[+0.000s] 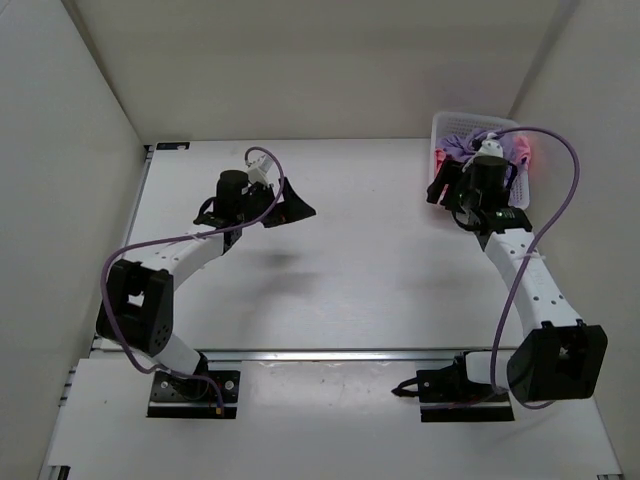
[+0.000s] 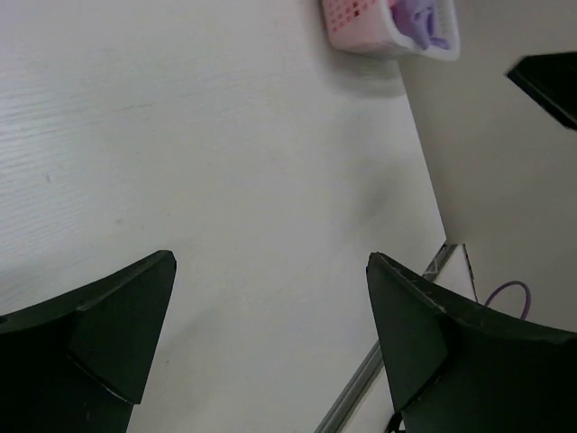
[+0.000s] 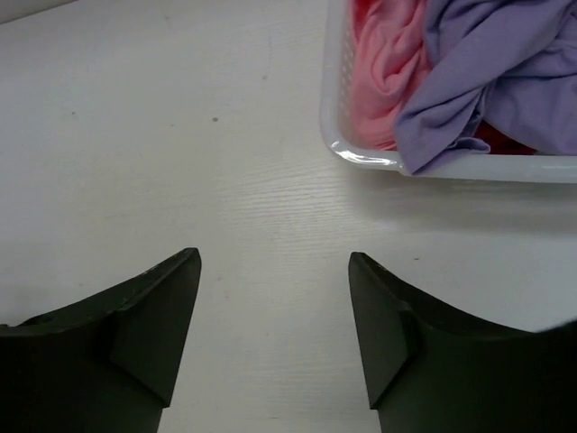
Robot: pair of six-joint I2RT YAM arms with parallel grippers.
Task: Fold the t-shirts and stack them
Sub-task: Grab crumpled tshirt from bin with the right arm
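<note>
So, we've got all three shirts dumped in a heap in the white lattice basket (image 3: pixel 361 159), which sits at the far right corner of the table (image 1: pixel 370 260), and none of them is folded. The lavender shirt (image 3: pixel 505 72) is crumpled on top, with a fold flopping over the near rim. The pink shirt (image 3: pixel 383 68) is scrunched up beside it, on the left in the right wrist view. All we see of the dark red shirt (image 3: pixel 494 137) is a thin sliver peeking out from under the lavender one, so we can't tell how it lies. The right wrist view cuts the basket off at the top and right edges. From the top camera the right arm sits in front of a good part of it, so only bits of lavender and pink show around the wrist. In the left wrist view the basket is small and clipped at the top edge. The right gripper (image 3: pixel 275 262) has its fingers spread wide with nothing between them. It sits over bare table just short of the basket's near rim and isn't touching it. The left gripper (image 2: pixel 270 271) is spread wide too and holds nothing, over bare table well apart from the basket. Neither gripper's fingertips touch the tabletop.
</note>
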